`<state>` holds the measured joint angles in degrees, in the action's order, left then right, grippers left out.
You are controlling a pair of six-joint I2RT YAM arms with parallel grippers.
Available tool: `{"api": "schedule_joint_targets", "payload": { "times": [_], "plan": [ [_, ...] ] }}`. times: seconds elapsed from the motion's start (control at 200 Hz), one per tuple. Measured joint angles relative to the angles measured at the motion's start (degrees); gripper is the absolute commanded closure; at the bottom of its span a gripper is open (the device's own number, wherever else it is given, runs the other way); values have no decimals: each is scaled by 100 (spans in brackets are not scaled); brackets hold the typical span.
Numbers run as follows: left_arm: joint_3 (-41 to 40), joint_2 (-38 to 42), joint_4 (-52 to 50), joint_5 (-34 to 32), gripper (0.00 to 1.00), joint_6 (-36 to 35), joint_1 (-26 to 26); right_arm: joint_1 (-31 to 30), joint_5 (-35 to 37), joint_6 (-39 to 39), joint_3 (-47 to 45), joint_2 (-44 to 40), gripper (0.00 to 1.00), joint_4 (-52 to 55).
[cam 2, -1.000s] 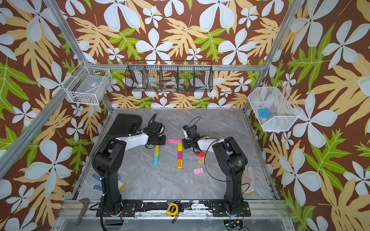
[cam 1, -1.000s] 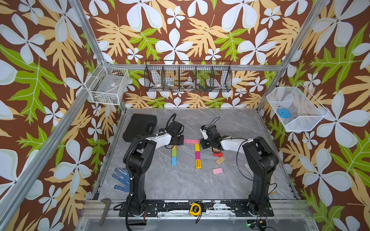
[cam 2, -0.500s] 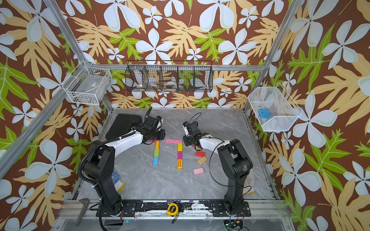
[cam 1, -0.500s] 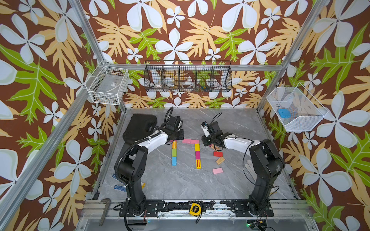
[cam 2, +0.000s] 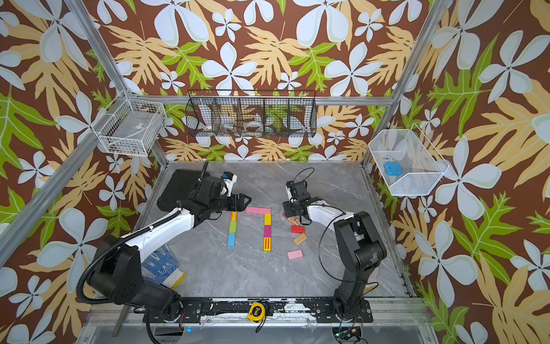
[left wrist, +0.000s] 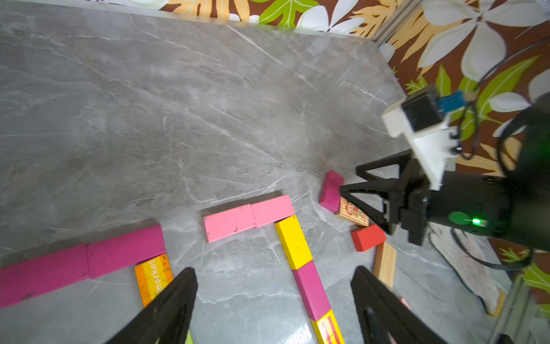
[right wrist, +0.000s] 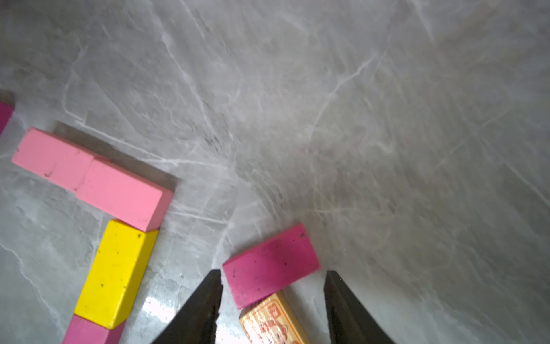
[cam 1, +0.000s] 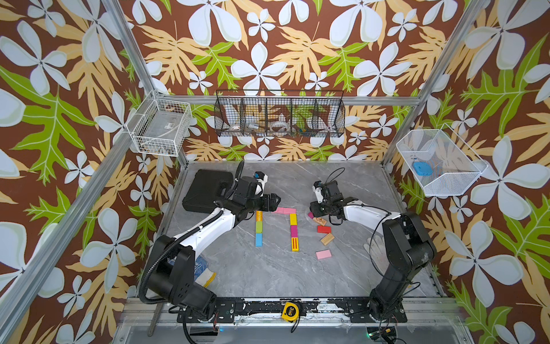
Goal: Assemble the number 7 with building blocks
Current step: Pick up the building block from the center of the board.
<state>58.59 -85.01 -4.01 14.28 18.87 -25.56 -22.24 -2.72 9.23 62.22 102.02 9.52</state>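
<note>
magenta, the loose block [right wrist: 270, 265] lies on the grey surface [right wrist: 357, 119] right at the tips of the right gripper [right wrist: 273, 277]. its long side runs across from one jaw to the other, and one edge seems to rest on a printed wooden block [right wrist: 268, 321]. that gripper is partly open and empty, clearly the nearer; the left gripper [left wrist: 273, 269], wide open and empty, hangs beyond the pink bar [right wrist: 89, 181].

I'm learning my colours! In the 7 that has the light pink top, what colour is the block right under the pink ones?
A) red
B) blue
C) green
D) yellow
D: the yellow block lies directly under the end of the light pink blocks, and a magenta block follows below it.
</note>
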Motion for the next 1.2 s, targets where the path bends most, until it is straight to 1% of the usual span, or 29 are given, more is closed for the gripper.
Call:
{"api": "schedule_joint_targets", "payload": {
  "times": [0.13,0.17,0.22,0.235,0.28,0.31,0.32,0.465,0.556,0.631,0.796,0.921,1.021,1.111,1.201],
  "plan": [
    [-306,374,61,232,11,66,0,63,-319,-387,92,74,36,46],
    [-400,483,85,260,10,76,0,120,-437,-538,197,138,31,87],
    [-496,601,85,291,10,103,0,197,-549,-697,356,251,28,144],
    [-533,643,87,297,10,107,0,219,-577,-739,409,291,19,170],
    [-614,745,105,321,10,142,0,286,-658,-866,581,433,13,269],
    [-662,804,120,330,9,166,0,332,-706,-981,728,555,1,382],
    [-680,826,120,334,9,168,0,348,-719,-1016,772,595,0,404],
    [-861,1045,122,378,9,181,0,463,-841,-1506,1298,1097,0,885],
    [-894,1082,122,378,9,179,0,466,-922,-1731,1421,1213,0,1106],
    [-901,1084,122,376,9,179,0,466,-975,-1860,1464,1268,2,1191],
    [-887,1045,120,372,9,177,0,470,-1034,-1989,1432,1349,10,1200],
    [-861,1008,122,358,9,175,0,483,-1032,-1996,1335,1325,18,1054],
    [-861,962,122,356,9,175,0,490,-1034,-1974,1235,1270,27,960],
    [-857,946,120,356,9,179,0,481,-1040,-1891,1132,1193,29,931],
    [-848,946,125,356,9,179,0,433,-1027,-1779,920,1032,35,916]
  ]
}}
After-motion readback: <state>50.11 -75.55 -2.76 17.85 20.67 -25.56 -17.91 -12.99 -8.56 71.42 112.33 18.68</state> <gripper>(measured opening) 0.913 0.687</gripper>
